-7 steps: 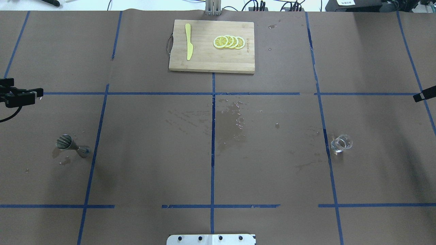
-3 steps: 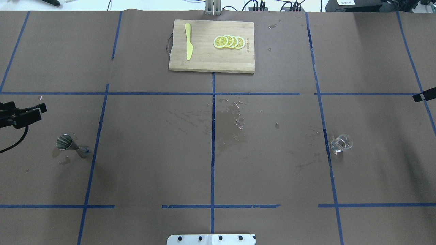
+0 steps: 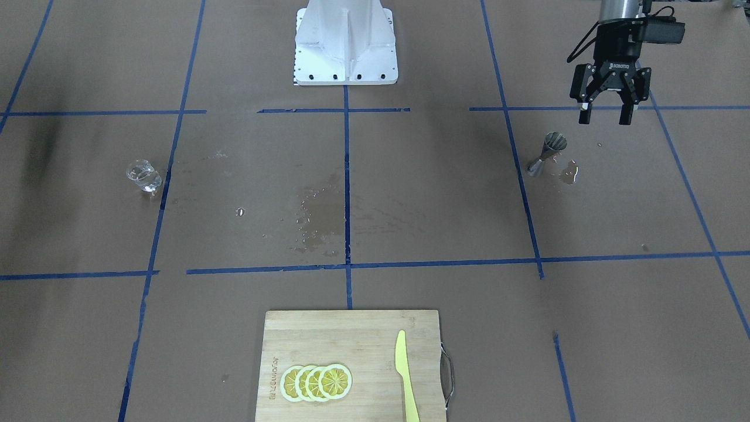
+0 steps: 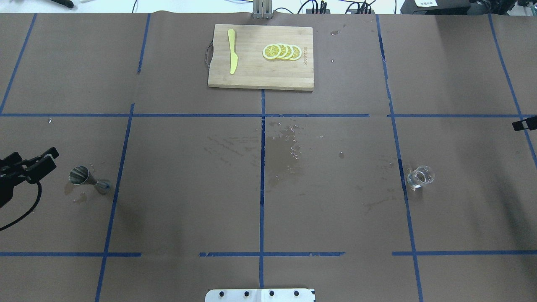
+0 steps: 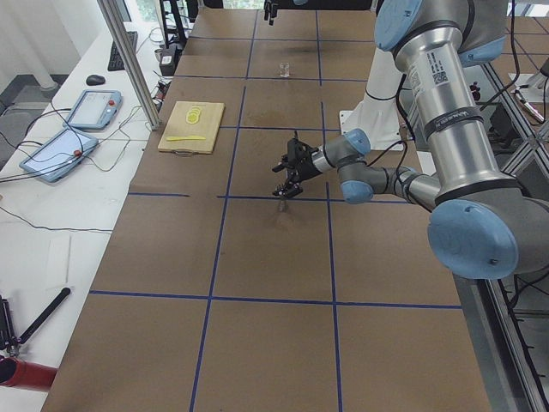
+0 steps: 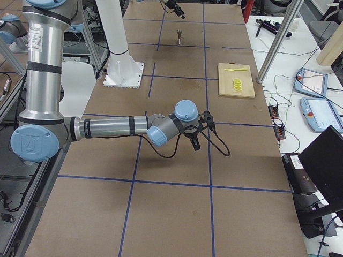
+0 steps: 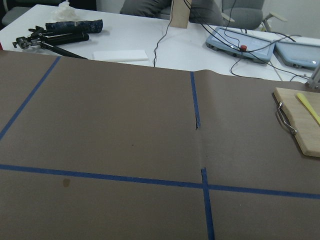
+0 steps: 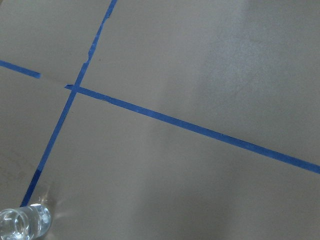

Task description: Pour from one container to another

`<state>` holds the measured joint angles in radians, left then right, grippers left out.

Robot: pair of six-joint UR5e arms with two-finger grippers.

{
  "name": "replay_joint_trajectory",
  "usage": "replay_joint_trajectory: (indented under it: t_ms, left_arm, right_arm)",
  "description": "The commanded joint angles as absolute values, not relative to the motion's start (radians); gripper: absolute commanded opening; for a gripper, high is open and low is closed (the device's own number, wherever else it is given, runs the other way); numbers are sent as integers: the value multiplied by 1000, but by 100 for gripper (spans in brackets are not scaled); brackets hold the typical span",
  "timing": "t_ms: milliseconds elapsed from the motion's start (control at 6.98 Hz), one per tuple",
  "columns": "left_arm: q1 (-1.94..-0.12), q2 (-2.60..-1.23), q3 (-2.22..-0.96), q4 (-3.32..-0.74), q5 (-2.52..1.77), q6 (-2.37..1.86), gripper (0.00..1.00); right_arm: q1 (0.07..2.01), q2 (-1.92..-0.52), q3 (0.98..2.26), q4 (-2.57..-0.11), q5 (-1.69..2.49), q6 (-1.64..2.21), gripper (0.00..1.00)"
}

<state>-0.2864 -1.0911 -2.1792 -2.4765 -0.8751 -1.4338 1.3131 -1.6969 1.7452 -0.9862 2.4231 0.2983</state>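
Note:
The steel jigger [image 4: 86, 179] stands upright on the brown table, on its left side, with small wet spots around its foot. My left gripper [image 3: 604, 120] hangs open and empty above the table, just left of the jigger and apart from it; the overhead view shows that gripper [image 4: 51, 157] too. The clear glass cup [image 4: 420, 176] stands alone on the right side, and its rim shows in the right wrist view's lower left corner [image 8: 22, 223]. Of my right gripper [image 4: 520, 124] only a dark tip shows at the right edge, well away from the cup; whether it is open or shut I cannot tell.
A wooden cutting board [image 4: 260, 77] lies at the far middle, carrying lemon slices [image 4: 282, 51] and a yellow knife [image 4: 232, 51]. A wet patch [image 4: 285, 155] marks the table's centre. The robot's white base [image 3: 345, 47] sits at the near middle edge.
My left gripper has come nearer along the left edge, from the cross line to beside the jigger. The right gripper's tip has shifted slightly nearer. Cup and jigger have not moved.

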Motion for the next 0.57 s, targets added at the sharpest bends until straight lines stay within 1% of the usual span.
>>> replay_joint_trajectory:
  t_ms: [0, 143, 430]
  left_arm:
    - [-123, -1100, -2142, -2438, -621, -1468, 95]
    - [-77, -1138, -2070, -2415, -535, -1468, 95]
    - [-48, -1205, -2004, -2411, -476, -1468, 95]
  right_arm:
    - [1313, -1703, 1746, -973, 2422, 307, 100]
    - [1313, -1703, 1743, -973, 2419, 307, 100]
    - [1313, -1701, 1740, -973, 2418, 307, 100]
